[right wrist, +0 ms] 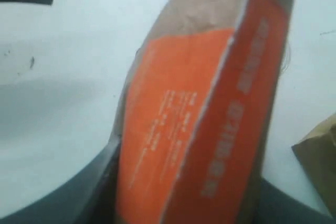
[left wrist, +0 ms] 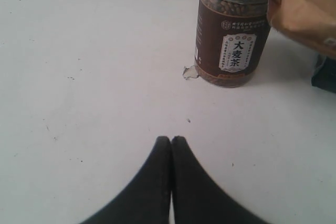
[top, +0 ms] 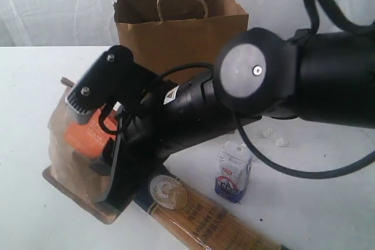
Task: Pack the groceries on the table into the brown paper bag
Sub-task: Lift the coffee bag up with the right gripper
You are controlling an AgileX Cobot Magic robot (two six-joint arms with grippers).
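Note:
The brown pouch [top: 61,139] with its orange label is held up off the table by my right gripper, at the left. My right gripper [top: 102,165] reaches across with the pouch. In the right wrist view the pouch [right wrist: 178,119] fills the space between the jaws, and the right gripper [right wrist: 186,187] is shut on it, a finger against each side. The brown paper bag [top: 181,33] stands upright and open at the back. My left gripper [left wrist: 171,139] is shut on nothing over bare table, with the clear jar [left wrist: 233,30] standing beyond it. The left gripper is hidden in the exterior view.
A small white-blue carton [top: 234,171] stands near the front. The long spaghetti packet [top: 199,215] lies beside it, toward the front edge. White crumpled scraps [top: 275,136] lie to the right. My right arm [top: 304,77] blocks much of the middle.

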